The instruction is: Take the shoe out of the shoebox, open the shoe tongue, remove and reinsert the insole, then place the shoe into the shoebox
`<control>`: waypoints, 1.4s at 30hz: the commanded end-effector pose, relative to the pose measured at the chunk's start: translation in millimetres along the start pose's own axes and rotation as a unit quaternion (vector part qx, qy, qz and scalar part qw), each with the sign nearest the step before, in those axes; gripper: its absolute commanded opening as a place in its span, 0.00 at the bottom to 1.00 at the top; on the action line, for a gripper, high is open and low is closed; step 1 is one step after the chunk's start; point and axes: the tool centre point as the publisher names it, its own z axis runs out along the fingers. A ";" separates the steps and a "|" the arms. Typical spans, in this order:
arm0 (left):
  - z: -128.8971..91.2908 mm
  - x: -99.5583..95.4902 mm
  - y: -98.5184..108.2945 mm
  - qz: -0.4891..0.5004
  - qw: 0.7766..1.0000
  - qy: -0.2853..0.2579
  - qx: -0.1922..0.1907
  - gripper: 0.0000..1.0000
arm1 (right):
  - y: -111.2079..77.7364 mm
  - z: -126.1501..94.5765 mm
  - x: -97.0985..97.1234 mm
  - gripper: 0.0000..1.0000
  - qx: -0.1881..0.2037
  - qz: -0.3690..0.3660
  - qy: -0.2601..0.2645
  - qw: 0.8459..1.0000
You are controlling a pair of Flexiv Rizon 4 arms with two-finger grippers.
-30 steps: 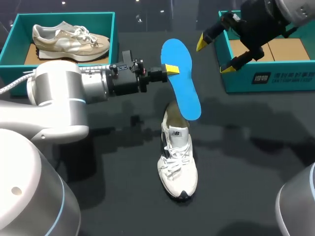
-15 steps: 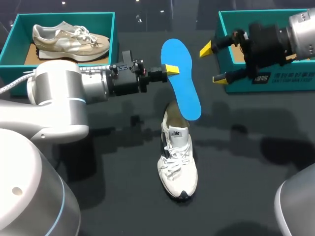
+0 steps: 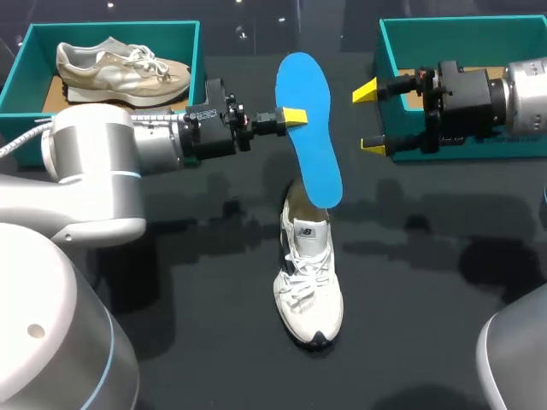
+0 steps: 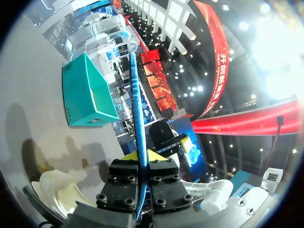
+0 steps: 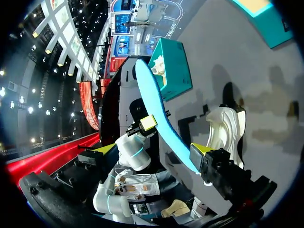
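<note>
A blue insole (image 3: 309, 128) hangs tilted in the air above the heel of a white shoe (image 3: 308, 273) that lies on the black table. My left gripper (image 3: 293, 116) is shut on the insole's edge. In the left wrist view the insole (image 4: 137, 104) shows edge-on between the closed fingers (image 4: 141, 159), with the white shoe (image 4: 59, 190) below. My right gripper (image 3: 367, 118) stands open just right of the insole, apart from it. In the right wrist view the insole (image 5: 159, 114) lies ahead between the spread yellow tips (image 5: 152, 149), with the shoe (image 5: 228, 126) beyond.
A teal shoebox (image 3: 102, 29) at the back left holds a beige shoe (image 3: 120, 68). A second teal shoebox (image 3: 479, 30) stands at the back right, behind my right arm. The left box (image 5: 173, 69) also shows in the right wrist view.
My right gripper has come down a little and turned level, facing the insole. The left gripper has lifted the insole slightly.
</note>
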 end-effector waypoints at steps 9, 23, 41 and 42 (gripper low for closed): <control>-25.0 19.4 -14.6 0.280 0.958 -0.056 0.020 0.00 | 3.3 2.2 0.5 1.00 0.010 0.000 0.010 1.000; -34.7 28.9 -12.9 0.526 0.850 -0.033 -0.015 0.00 | 5.3 -0.1 -0.3 1.00 0.011 0.004 0.020 1.000; -44.2 47.6 -13.8 0.653 0.756 -0.022 -0.047 0.00 | 5.3 -0.1 -0.3 1.00 0.011 0.004 0.020 1.000; -45.0 48.3 -13.5 0.663 0.747 -0.024 -0.050 0.00 | 5.3 -0.1 -0.3 1.00 0.011 0.004 0.020 1.000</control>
